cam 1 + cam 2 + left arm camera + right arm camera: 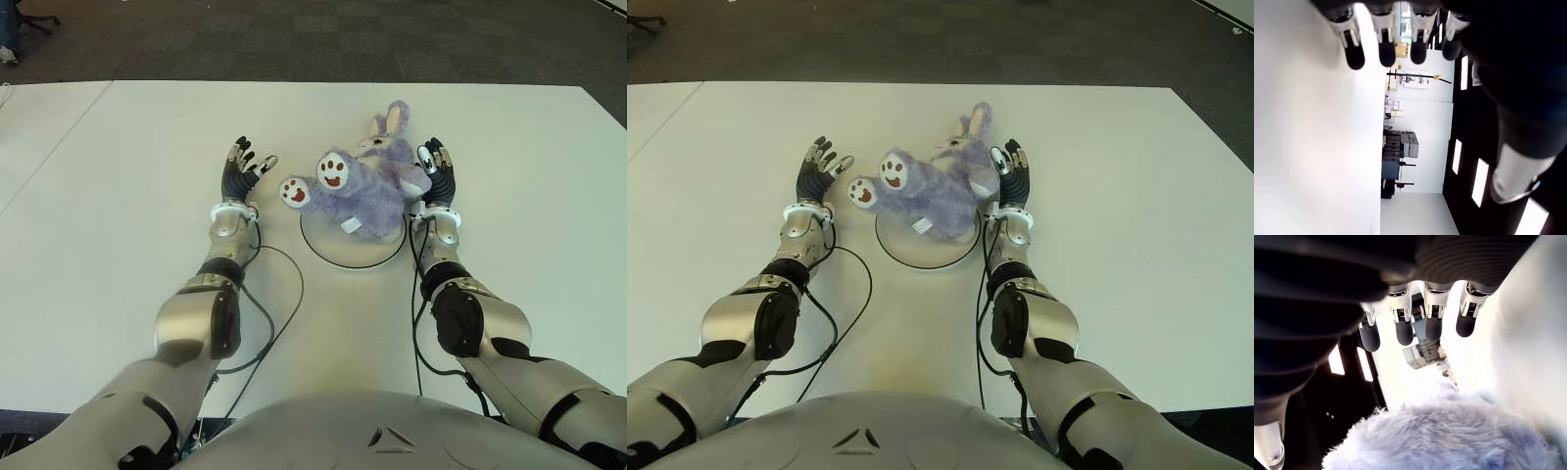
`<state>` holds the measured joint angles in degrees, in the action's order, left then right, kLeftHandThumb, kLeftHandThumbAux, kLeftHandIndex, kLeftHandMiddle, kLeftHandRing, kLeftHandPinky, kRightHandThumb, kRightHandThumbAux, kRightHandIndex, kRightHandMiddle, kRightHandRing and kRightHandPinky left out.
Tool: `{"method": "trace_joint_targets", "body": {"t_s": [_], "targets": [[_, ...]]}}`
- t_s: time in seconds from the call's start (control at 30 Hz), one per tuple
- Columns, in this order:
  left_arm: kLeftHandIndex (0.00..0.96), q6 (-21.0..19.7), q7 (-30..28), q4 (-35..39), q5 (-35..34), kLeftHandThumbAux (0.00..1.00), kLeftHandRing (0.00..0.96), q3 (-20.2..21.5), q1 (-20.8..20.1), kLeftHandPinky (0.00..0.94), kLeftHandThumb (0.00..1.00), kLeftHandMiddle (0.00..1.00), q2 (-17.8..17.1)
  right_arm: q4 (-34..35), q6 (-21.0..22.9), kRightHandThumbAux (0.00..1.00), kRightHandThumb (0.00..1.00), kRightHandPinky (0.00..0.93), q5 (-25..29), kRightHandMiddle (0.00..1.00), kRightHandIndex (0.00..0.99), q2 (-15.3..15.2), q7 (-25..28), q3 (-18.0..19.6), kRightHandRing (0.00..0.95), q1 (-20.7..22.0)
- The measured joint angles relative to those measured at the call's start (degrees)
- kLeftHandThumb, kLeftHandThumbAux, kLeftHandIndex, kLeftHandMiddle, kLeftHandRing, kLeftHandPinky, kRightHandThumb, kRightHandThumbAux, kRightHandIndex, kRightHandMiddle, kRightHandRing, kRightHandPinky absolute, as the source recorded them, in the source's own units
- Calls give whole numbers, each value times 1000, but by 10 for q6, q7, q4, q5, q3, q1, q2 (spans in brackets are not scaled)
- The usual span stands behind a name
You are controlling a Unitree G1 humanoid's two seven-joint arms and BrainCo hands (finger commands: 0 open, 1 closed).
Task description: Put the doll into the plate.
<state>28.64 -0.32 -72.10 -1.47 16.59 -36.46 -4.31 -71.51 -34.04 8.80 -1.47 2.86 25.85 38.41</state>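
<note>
Doll is seen lying across the plate, flanked by left hand and right hand, both spread wide and empty, seemingly for release.

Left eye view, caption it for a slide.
Purple doll lies on the plate, open left hand and right hand flanking it.

Head stereo pair plus two wrist cameras.
My eye views look down at the desk, sharing it; wrist views sit close behind each hand's fingers.
</note>
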Motion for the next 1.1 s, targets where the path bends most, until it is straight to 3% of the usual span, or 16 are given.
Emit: {"method": "trace_joint_targets", "body": {"t_s": [1.1], "targets": [[41, -4, 11, 0, 11, 734, 106, -20, 0, 128, 0, 103, -6, 0, 29, 719, 0, 57, -4, 125, 149, 1, -25, -3, 85, 7]]}}
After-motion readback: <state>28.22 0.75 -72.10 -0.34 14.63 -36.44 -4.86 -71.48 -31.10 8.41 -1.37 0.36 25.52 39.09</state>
